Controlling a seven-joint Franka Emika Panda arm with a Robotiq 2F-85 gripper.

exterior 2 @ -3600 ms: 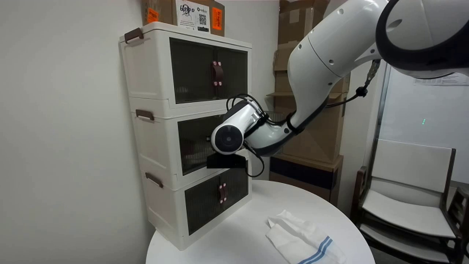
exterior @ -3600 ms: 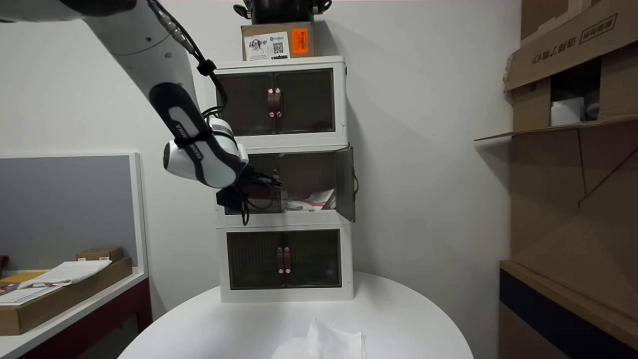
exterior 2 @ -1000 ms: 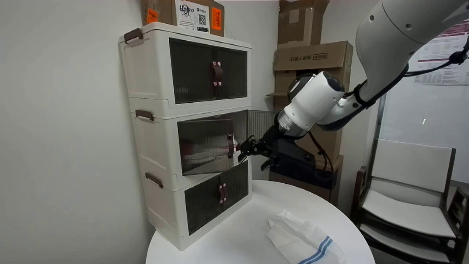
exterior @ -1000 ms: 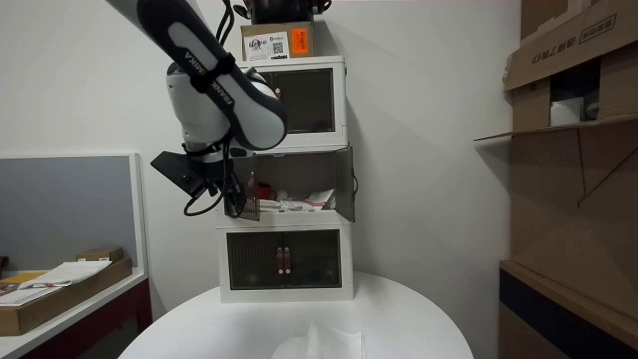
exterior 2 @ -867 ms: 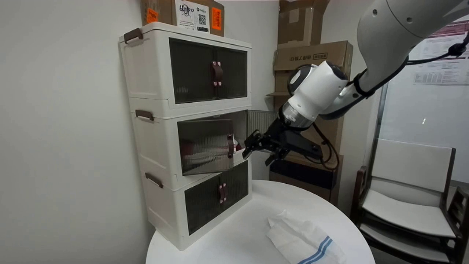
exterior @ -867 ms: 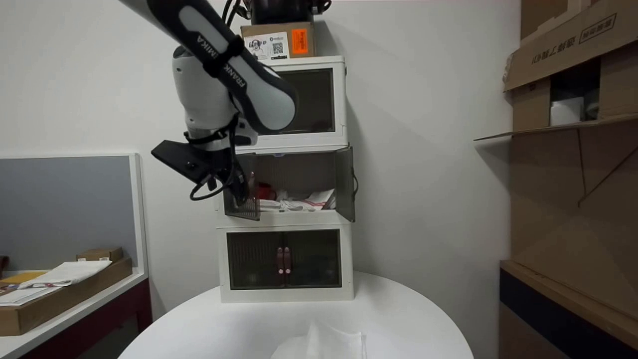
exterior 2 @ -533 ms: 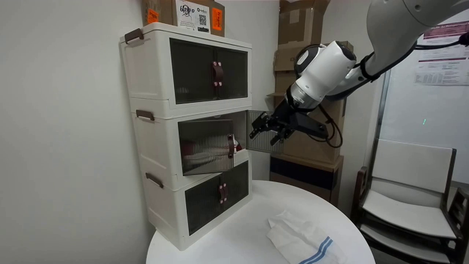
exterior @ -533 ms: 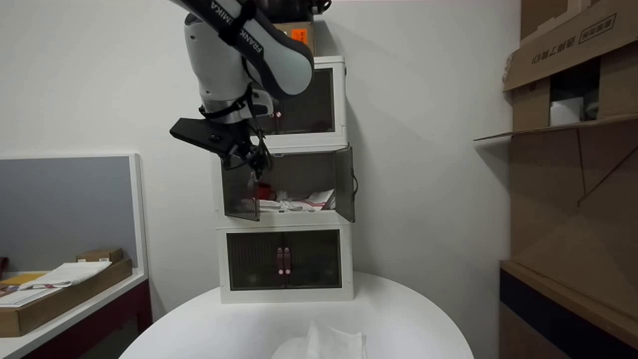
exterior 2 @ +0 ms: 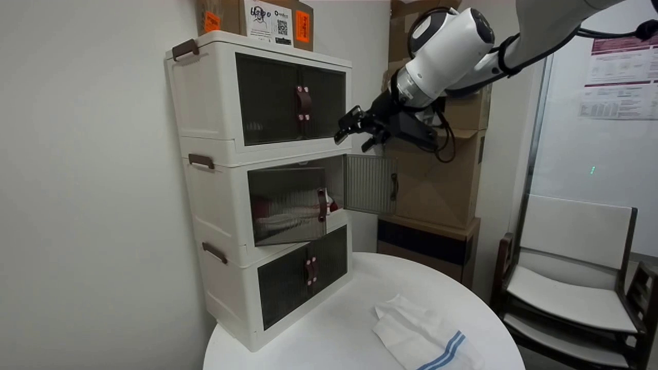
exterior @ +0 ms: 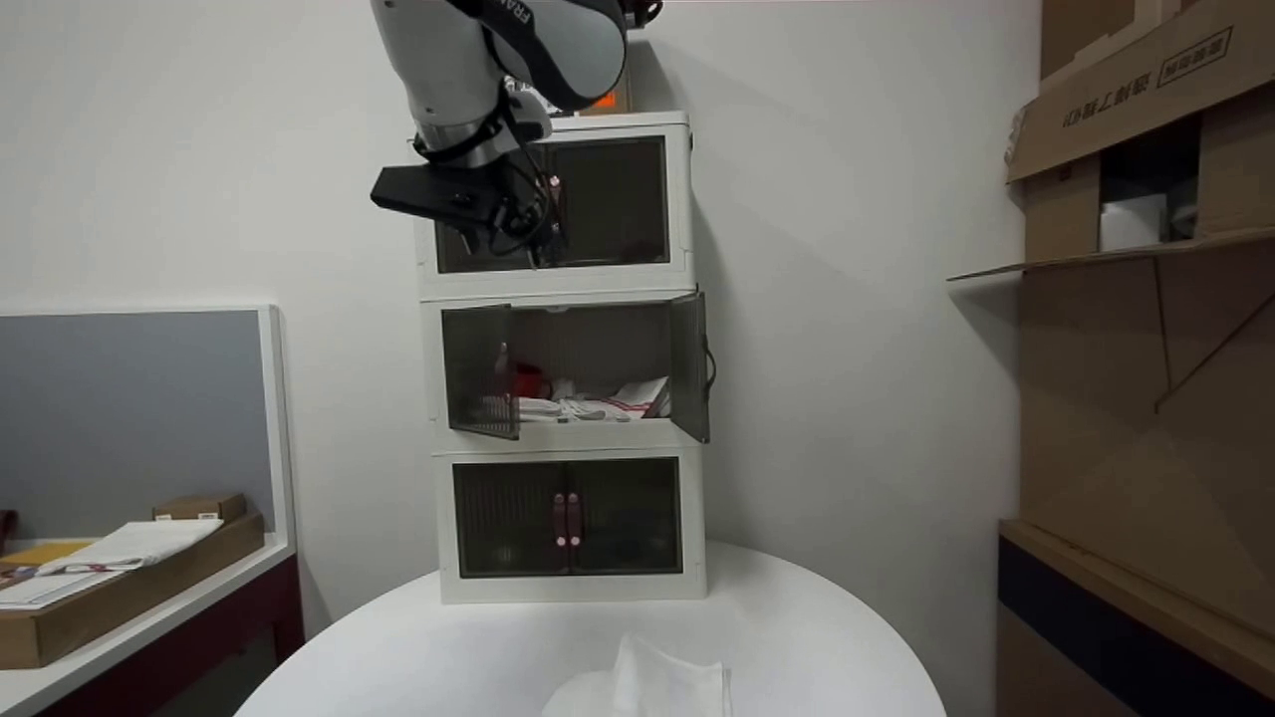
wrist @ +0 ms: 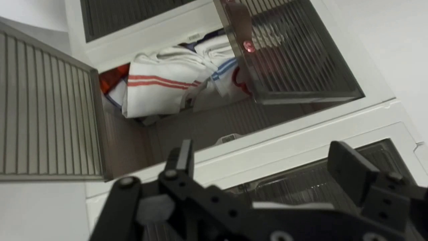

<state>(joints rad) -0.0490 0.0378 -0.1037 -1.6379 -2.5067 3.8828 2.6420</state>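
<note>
Gripper (exterior 2: 353, 142), jaws spread, empty. In both exterior views, the cabinet's (exterior 2: 236, 205) wide-open door (exterior 2: 370, 184) and ajar door (exterior: 480, 370) lie below it, apart. In the wrist view, striped cloths (wrist: 167, 72) inside lie ahead and below, their row oblique to the line across the jaws.

2 doors (exterior: 480, 373) (exterior: 690, 368) flank the passable middle compartment (exterior: 598, 344).

There are three cabinets (exterior 2: 218, 205), six cabinet doors (exterior 2: 288, 205), one tool (exterior 2: 352, 143), one round table (exterior 2: 329, 329) and one cloth (exterior 2: 417, 333) on it.
</note>
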